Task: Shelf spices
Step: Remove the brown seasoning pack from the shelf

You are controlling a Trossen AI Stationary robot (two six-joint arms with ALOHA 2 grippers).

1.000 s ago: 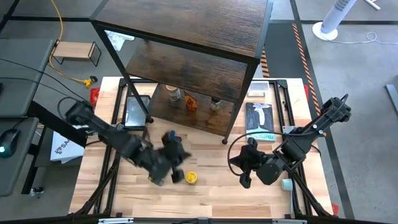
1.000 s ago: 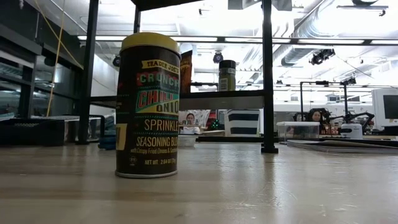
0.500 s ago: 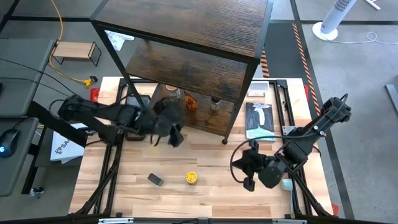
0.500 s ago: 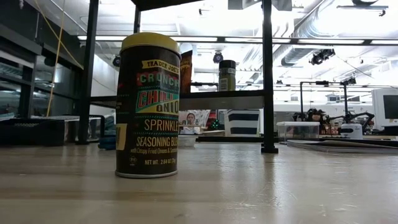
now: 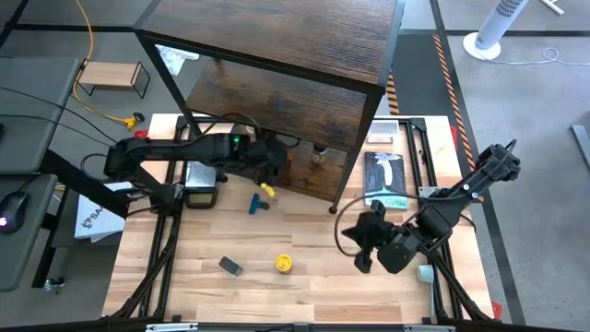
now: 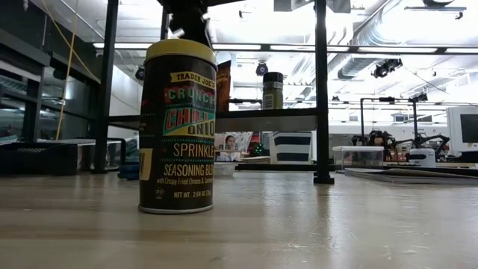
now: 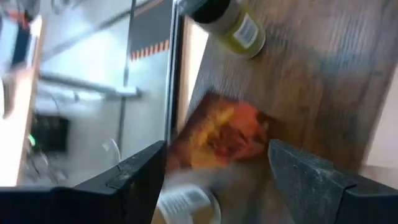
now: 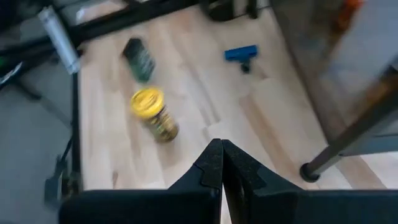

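Since a second ago we see the left gripper point(image 7: 214, 168) swing from the table's centre to the shelf point(image 5: 277, 55) at twelve o'clock, fingers spread short of the reddish-brown packet point(image 7: 221, 134), while the right gripper point(image 8: 221, 163) waits shut at four o'clock.

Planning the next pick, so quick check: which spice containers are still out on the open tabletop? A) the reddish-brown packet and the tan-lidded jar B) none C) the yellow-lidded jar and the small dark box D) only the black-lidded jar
C: the high view shows the yellow-lidded jar and the small dark box alone on the table, in front of the shelf.
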